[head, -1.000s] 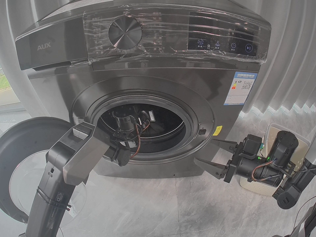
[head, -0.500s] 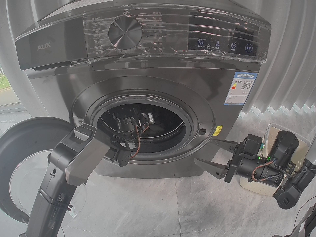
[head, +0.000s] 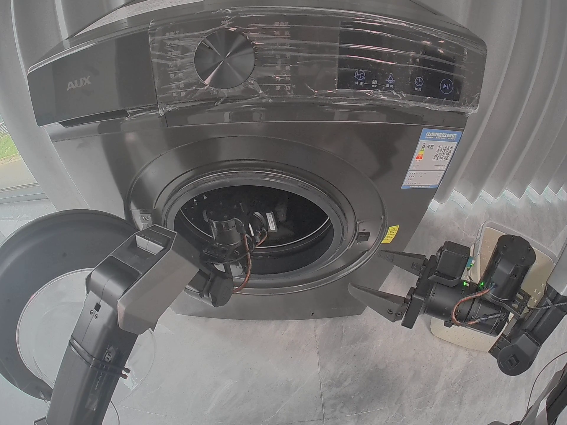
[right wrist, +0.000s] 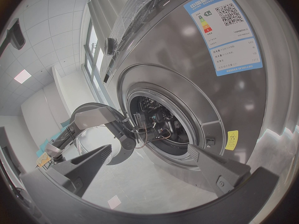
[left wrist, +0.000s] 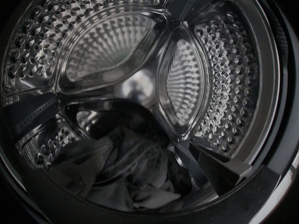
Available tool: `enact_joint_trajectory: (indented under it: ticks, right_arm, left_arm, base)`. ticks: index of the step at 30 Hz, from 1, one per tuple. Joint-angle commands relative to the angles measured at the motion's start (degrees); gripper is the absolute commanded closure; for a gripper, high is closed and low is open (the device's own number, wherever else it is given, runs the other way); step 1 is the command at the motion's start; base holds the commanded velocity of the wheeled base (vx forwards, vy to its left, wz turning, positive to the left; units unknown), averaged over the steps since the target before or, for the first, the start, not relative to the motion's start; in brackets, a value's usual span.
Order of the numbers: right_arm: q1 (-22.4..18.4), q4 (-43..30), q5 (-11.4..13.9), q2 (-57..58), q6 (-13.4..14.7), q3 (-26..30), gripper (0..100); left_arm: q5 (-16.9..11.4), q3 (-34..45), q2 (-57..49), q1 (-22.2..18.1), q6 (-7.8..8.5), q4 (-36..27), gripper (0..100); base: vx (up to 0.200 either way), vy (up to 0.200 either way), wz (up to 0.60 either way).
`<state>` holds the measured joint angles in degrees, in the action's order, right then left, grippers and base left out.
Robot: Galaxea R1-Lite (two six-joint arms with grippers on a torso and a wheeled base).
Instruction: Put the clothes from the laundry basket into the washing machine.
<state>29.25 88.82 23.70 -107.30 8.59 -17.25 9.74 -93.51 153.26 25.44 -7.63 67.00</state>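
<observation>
- Nearest, low over the grey tiled floor (head: 283, 373): right gripper (head: 366, 271), fingers spread wide with nothing between them, in front of the lower right corner of the washing machine (head: 266, 143), tips pointing across towards the left.
- Just behind that arm, to the right of the machine: white basket (head: 455, 333) on the floor, largely covered by the arm. Contents impossible to make out.
- Over on the left, round door (head: 53, 249) swung fully open, next to the left arm (head: 136, 284).
- Left arm angled up and in through the round opening (head: 354, 208), wrist and cables already past the rim.
- Inside the perforated steel drum (left wrist: 224, 78): left gripper (left wrist: 149, 153), fingers parted and gripping nothing, low over the heap below — touching it or not, hard to tell.
- Clothes (left wrist: 137, 171) crumpled in a dark-and-pale heap at the bottom of the drum, between the two fingers as seen from the left wrist.
- Higher on the machine's front: blue-edged label (head: 432, 157) to the upper right of the opening, small yellow sticker (head: 390, 234) just beside the rim.
- Above that, control panel (head: 390, 60) under wrinkled clear film (head: 295, 42), with a round dial (head: 224, 58) left of centre and lit touch icons at the right.
- Farthest back, pale pleated curtain (head: 520, 119) behind and to the right of the machine.
</observation>
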Motion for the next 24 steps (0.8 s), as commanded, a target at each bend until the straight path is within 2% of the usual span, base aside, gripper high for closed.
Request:
enact_joint_trajectory:
  ticks: [1, 9, 14, 24]
  right_arm:
    - [0.02, 0.04, 0.03, -0.10, 0.02, 0.02, 0]
    - [0.02, 0.04, 0.03, 0.08, -0.07, 0.11, 0]
    - [0.02, 0.04, 0.03, 0.08, -0.07, 0.20, 0]
    - [0.02, 0.04, 0.03, 0.25, -0.07, 0.46, 0]
  left_arm:
    - [0.02, 9.40, -2.97, 1.63, 0.16, 1.38, 0]
    - [-0.16, 25.84, -9.73, 3.12, 0.25, 1.82, 0]
    - [-0.16, 29.62, -11.40, 4.00, 0.16, 4.28, 0]
    - [-0.07, 44.12, -16.85, 9.71, 0.07, 11.66, 0]
  base:
    - [0.000, 0.000, 0.00]
    - [0.000, 0.000, 0.00]
    - [0.000, 0.000, 0.00]
    - [0.000, 0.000, 0.00]
